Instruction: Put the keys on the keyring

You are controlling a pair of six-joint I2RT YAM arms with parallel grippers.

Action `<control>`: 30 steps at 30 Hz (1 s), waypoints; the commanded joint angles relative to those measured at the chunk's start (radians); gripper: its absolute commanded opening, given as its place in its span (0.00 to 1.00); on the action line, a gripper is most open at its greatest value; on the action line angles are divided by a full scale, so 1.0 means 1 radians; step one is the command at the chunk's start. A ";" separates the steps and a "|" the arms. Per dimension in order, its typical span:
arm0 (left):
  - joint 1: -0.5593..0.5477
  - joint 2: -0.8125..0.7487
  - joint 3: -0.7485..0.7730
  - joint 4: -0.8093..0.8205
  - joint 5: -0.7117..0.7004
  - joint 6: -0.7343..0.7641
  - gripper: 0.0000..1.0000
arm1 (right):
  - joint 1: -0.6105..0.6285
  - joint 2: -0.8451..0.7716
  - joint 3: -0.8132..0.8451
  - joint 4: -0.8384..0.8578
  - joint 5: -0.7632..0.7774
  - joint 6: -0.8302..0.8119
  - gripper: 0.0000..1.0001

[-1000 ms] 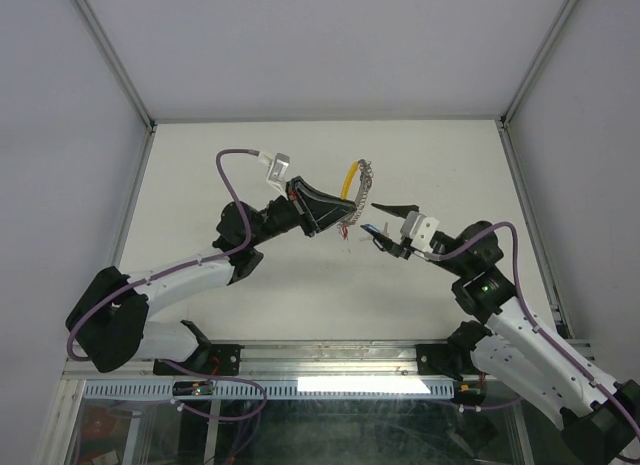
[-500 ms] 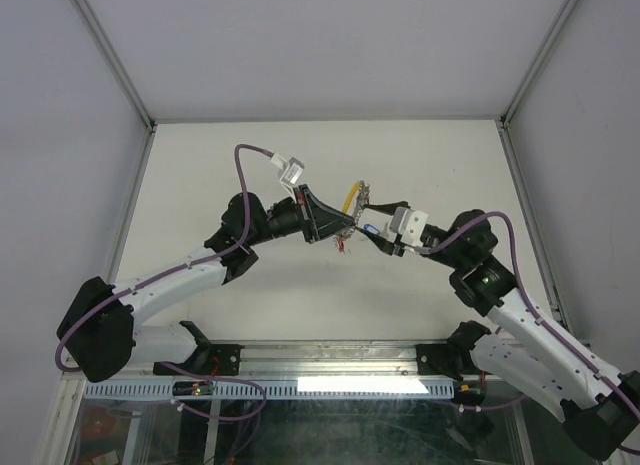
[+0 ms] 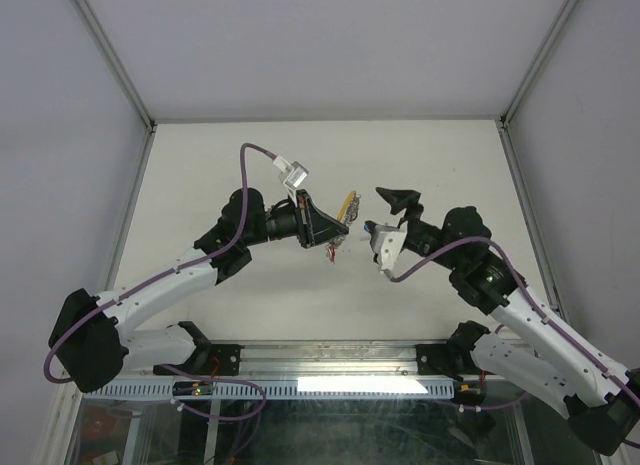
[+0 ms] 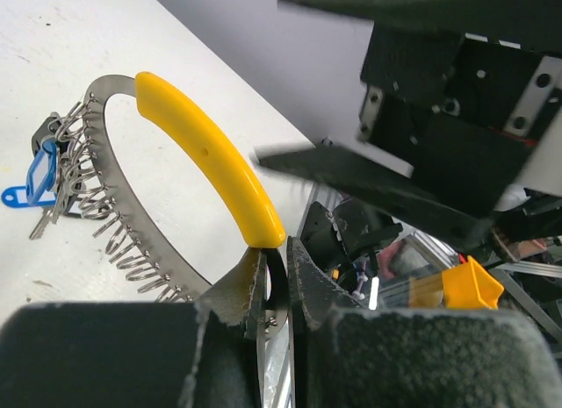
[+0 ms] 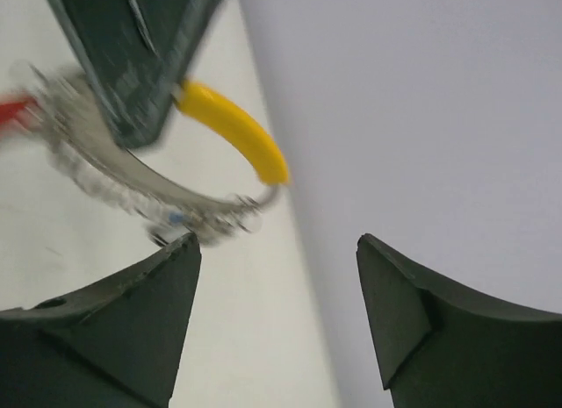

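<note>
Two arms meet over mid-table in the top view. Left gripper is clenched on the keyring, holding it up off the table; red-tag keys dangle under it. Right gripper is just beside the ring, jaws apart, a blue-tag key at its tip; contact or not, can't tell from here

Left wrist: fingers pinch only the thin metal band by the end of the yellow part, a small bite. Blue-tag key + others hang bunched on the ring's far side. Right gripper close, blurred

Right wrist: fingers spread wide, nothing btwn them; ring ahead, near, apart from both tips

Risks, as I judge: a nudge from the right arm could twist the ring in that edge-on pinch or knock it out, so ring + keys drop to the table. Closing w/o lining up could grab the band instead of a key & fight the left grip. Dangling keys may snag a fingertip
</note>
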State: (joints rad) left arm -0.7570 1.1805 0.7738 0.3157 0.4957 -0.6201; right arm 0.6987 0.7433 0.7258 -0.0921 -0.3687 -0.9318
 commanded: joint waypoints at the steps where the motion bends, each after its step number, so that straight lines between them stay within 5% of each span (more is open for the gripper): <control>1: 0.023 -0.058 0.061 -0.091 -0.024 0.080 0.00 | 0.000 0.008 0.016 0.002 0.441 -0.650 0.75; 5: 0.044 -0.071 0.048 -0.113 -0.021 0.086 0.00 | -0.002 0.029 0.036 0.059 0.579 -0.730 0.77; 13: 0.053 -0.047 0.082 -0.129 0.064 0.104 0.00 | 0.017 -0.033 0.033 0.039 0.118 -0.510 0.75; 20: 0.053 -0.027 0.105 -0.144 0.143 0.111 0.00 | 0.025 0.023 -0.035 0.190 0.118 -0.510 0.75; 22: 0.053 -0.028 0.108 -0.145 0.154 0.111 0.00 | 0.027 0.044 -0.035 0.224 -0.029 -0.379 0.73; 30: 0.053 -0.033 0.106 -0.139 0.166 0.108 0.00 | 0.044 0.101 -0.020 0.265 -0.108 -0.298 0.71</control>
State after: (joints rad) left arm -0.7116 1.1610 0.8242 0.1379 0.6189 -0.5274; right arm 0.7322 0.8387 0.6884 0.0746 -0.3965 -1.3109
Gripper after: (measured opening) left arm 0.056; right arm 0.711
